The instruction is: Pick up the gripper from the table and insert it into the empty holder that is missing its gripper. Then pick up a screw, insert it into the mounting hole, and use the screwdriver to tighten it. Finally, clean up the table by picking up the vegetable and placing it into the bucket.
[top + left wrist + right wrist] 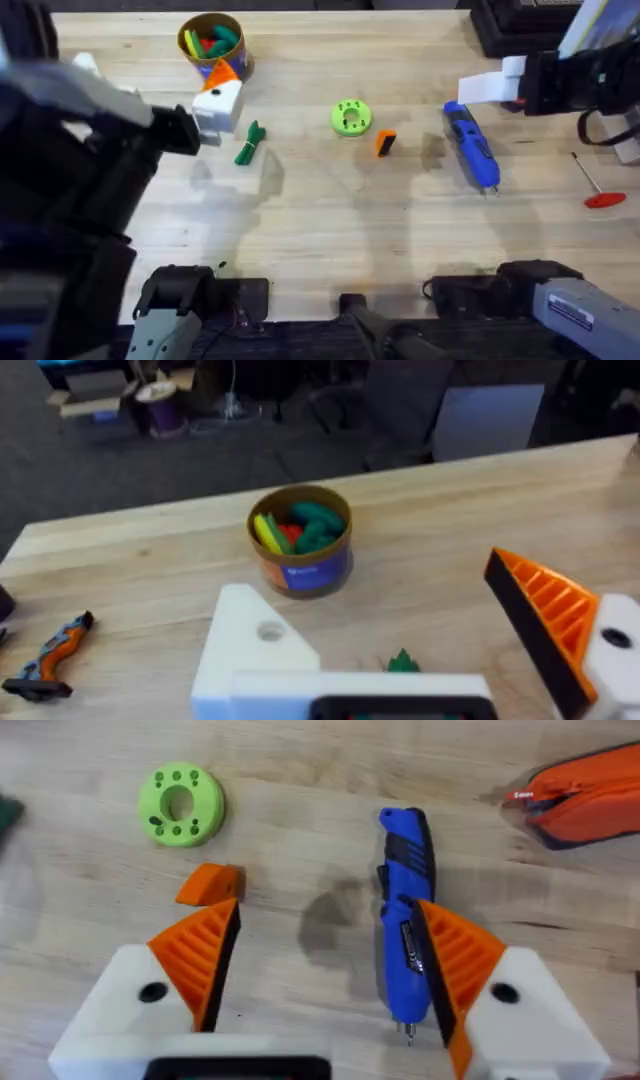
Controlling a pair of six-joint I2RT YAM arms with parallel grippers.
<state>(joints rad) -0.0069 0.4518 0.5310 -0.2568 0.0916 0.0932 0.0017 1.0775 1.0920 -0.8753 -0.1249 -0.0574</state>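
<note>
On the worktop [330,215], in my overhead view, the small orange gripper [386,143] lies near centre, at about five o'clock from the lime-green disc [351,117] and just beside it. The blue screwdriver [471,146] lies to the orange piece's three o'clock, well apart. Farther toward three o'clock I see a thin rod with a red handle [597,186].

My left gripper [218,105] hangs at roughly ten o'clock from centre, with the bucket [211,43] at its twelve o'clock and the dark-green vegetable [250,144] at its five o'clock, near but apart. In the left wrist view one side is the bare white empty holder [255,645], the other carries an orange pad [545,615]; the fingers are spread wide, pinching nothing.

In the right wrist view my right gripper [325,965] hovers above the worktop, fingers [200,955] spread with nothing between them, one orange pad over the screwdriver's body.
</note>
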